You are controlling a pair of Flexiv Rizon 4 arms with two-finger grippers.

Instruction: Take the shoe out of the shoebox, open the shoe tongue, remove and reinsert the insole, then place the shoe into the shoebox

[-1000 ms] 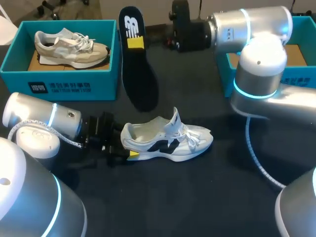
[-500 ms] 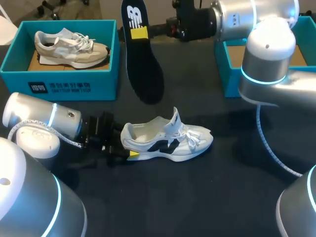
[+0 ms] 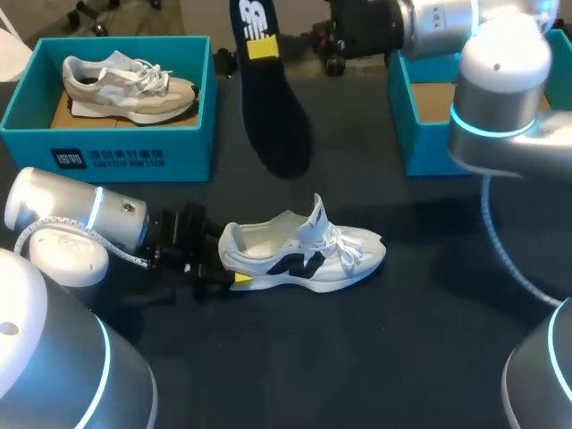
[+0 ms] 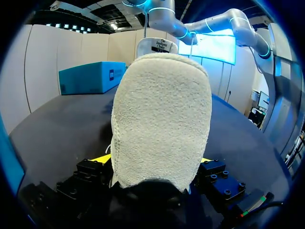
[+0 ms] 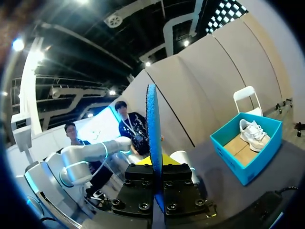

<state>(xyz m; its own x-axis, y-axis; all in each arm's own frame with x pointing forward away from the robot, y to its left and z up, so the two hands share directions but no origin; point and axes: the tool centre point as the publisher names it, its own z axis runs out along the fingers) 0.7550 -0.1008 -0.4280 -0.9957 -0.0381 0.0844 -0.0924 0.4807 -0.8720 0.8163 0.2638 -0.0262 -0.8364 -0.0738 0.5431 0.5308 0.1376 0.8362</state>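
Note:
A white shoe (image 3: 304, 255) with a black logo lies on its sole on the dark table, its tongue lifted and its inside bare. My left gripper (image 3: 229, 269) is at its heel, and both fingers press against the heel's sides. In the left wrist view the fuzzy outer back of the heel fills the space between the yellow tips of my left gripper (image 4: 155, 160). My right gripper (image 3: 261, 48) holds the black insole (image 3: 275, 107) by its heel end, in the air over the table's back, toe end hanging down. The insole (image 5: 153, 133) shows edge-on between the fingers of my right gripper (image 5: 155, 166).
A teal shoebox (image 3: 107, 138) at the back left holds a beige shoe (image 3: 130, 88). A second teal box (image 3: 427, 134) stands at the back right, partly behind my right arm. Bare dark table lies in front of the white shoe.
My right arm has carried the insole to the right and farther toward the table's back. The left gripper and the white shoe have stayed still.

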